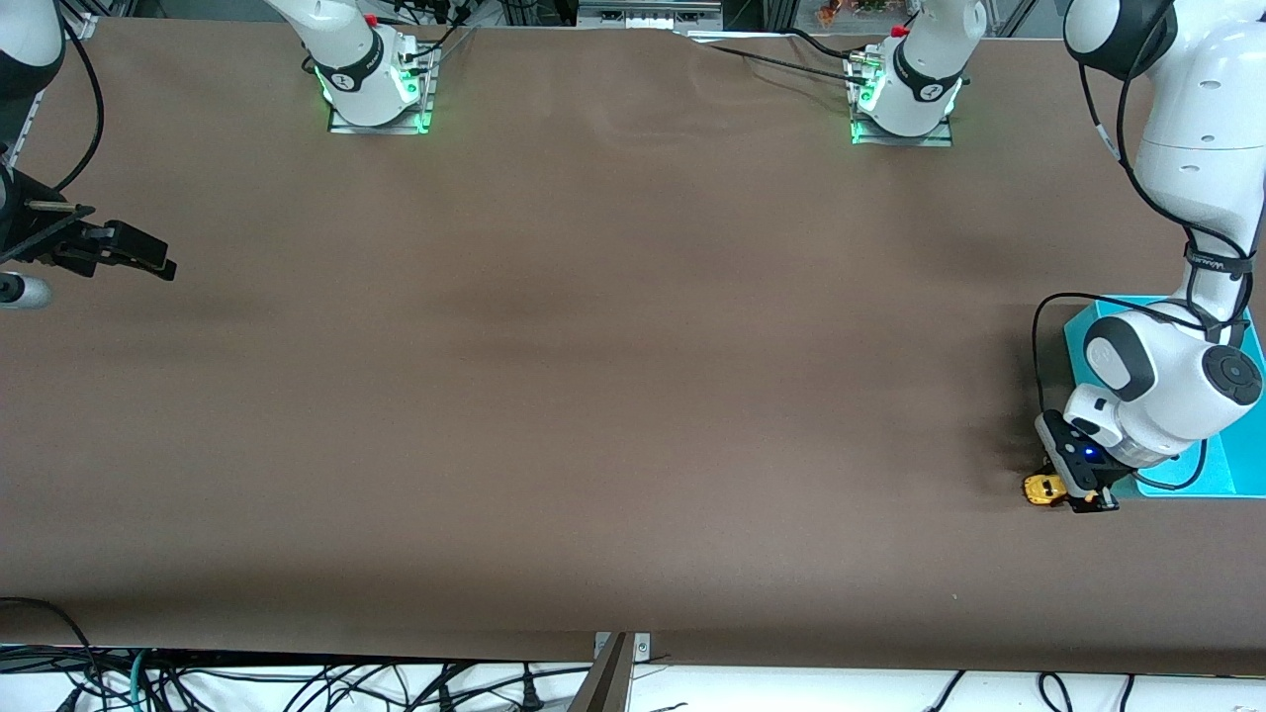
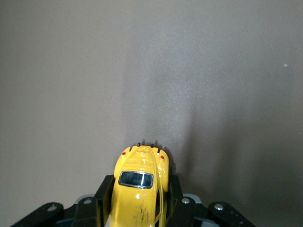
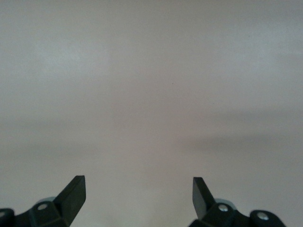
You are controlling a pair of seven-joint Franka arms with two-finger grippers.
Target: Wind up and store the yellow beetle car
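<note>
Big brown table [image 1: 593, 346], mostly bare, with a teal bin [image 1: 1241, 450] at the left arm's end. The left gripper [image 1: 1078, 489] is down low beside that bin, fingers closed around the sides of the car [image 1: 1040, 488], which looks like it's sitting on the table or just off it. My guess is that side grip is for rolling it along to wind the spring. The right gripper [image 1: 148, 259] waits at the other end, jaws wide apart, holding nothing.
</note>
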